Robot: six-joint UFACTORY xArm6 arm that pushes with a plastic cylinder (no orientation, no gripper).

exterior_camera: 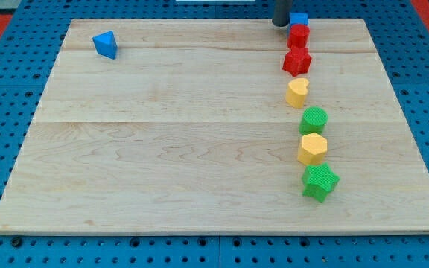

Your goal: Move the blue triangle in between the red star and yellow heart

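My tip [280, 24] sits at the view's top edge, toward one o'clock from centre; the dark rod rises straight out of frame.

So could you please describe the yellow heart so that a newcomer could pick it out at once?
On the wooden board, a column of blocks runs down the view's right side. The yellow heart is fourth from the top, just below the red star and above a green block; the lower yellow block is angular.
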